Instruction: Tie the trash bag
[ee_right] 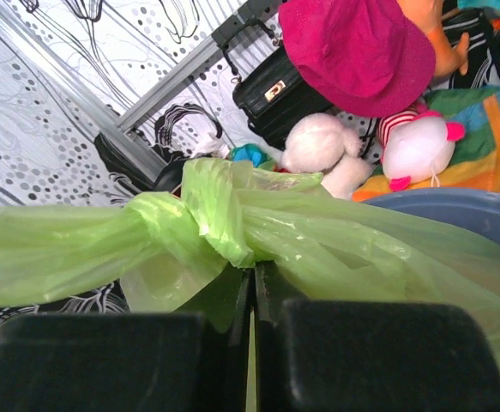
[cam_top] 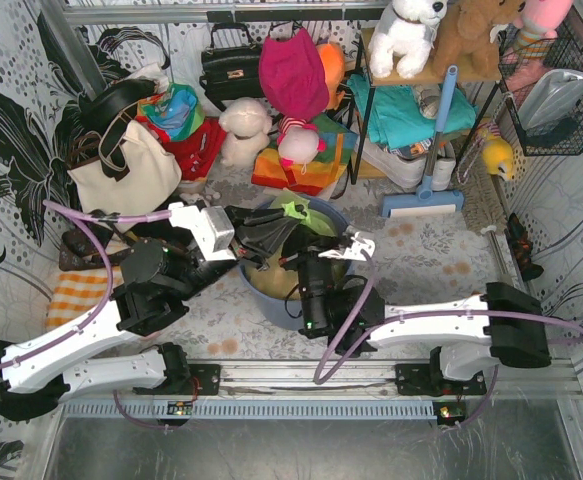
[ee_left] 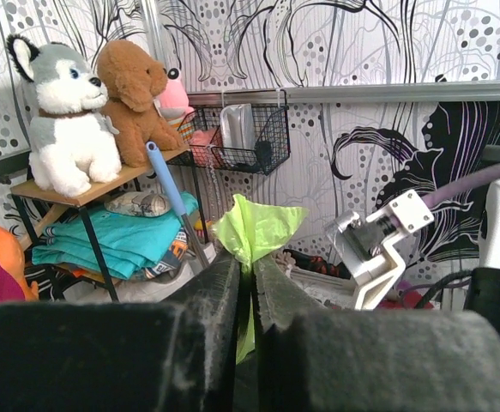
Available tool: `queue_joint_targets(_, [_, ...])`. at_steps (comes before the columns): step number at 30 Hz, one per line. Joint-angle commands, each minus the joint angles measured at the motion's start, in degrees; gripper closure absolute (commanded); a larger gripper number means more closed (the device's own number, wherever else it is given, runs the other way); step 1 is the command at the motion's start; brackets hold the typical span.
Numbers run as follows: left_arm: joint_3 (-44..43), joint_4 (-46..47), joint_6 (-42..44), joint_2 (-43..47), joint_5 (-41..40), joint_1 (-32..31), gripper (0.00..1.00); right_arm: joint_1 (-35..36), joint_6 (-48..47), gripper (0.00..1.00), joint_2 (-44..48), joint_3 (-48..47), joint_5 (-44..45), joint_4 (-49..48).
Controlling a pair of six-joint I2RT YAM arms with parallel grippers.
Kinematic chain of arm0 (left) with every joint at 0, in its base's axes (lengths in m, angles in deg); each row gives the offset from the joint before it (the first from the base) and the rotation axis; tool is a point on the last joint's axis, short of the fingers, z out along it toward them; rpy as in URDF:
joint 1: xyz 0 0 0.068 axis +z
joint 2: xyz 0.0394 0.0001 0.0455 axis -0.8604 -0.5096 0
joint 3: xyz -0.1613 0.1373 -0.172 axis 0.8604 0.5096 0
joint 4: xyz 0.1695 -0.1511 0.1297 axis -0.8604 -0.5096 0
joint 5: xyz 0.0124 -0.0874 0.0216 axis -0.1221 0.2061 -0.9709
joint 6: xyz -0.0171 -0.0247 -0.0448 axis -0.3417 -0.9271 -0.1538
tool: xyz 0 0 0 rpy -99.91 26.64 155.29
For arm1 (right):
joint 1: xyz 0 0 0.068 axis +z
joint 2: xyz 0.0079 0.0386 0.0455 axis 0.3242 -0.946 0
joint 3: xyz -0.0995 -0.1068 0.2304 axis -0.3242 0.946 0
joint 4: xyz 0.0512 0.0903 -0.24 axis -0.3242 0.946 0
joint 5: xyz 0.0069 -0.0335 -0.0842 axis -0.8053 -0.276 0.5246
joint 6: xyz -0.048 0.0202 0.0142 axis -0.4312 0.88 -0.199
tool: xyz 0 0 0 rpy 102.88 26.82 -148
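Left wrist view, left gripper nearly closed, pinching trash bag tail, right gripper clamped shut under its knot

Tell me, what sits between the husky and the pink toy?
A brown plush dog, next to the husky and the pink toy on the shelf. The left wrist view shows it best.
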Motion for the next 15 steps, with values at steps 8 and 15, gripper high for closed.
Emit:
queue_joint_targets(8, [-4.4,-6.0,-1.7,4.1,-10.1,0.3,0.39,0.2,-15.8,1.0,-3.9,-3.4,0.3,-22.8])
queue_joint_targets(15, [-4.2,-13.3,-1.5,8.4,-18.4,0.3,0.21,0.1,-13.7,1.0,-2.3,-3.3,-0.2,-18.0])
